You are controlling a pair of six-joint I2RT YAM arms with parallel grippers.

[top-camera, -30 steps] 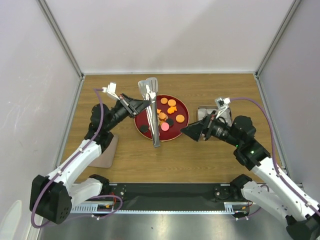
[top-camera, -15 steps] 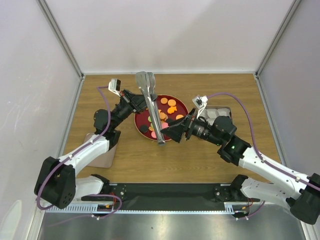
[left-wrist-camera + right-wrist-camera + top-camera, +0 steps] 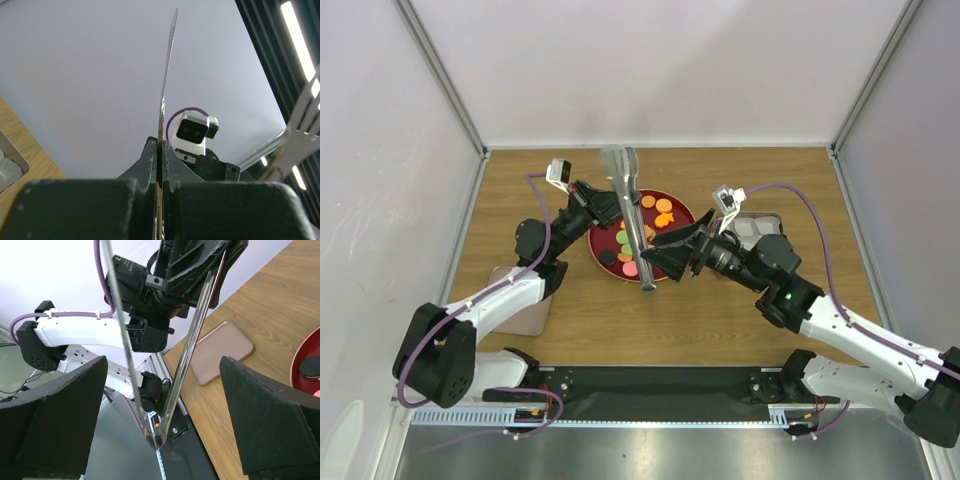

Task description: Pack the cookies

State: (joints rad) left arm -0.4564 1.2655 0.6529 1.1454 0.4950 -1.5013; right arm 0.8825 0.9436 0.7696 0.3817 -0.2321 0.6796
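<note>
The long metal tongs are clamped in the left gripper above the round dark-red plate of cookies. Their hinged end is set between the spread fingers of the right gripper, and the rectangular metal tin is placed behind that gripper.

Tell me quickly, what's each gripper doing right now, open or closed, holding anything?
Left gripper: shut on the tongs.
Right gripper: open, its fingers either side of the tongs.

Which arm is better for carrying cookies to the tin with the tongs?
Right, probably: the right gripper, open, straddles the tongs, and the tin sits on its side. The left gripper only clamps them.
</note>
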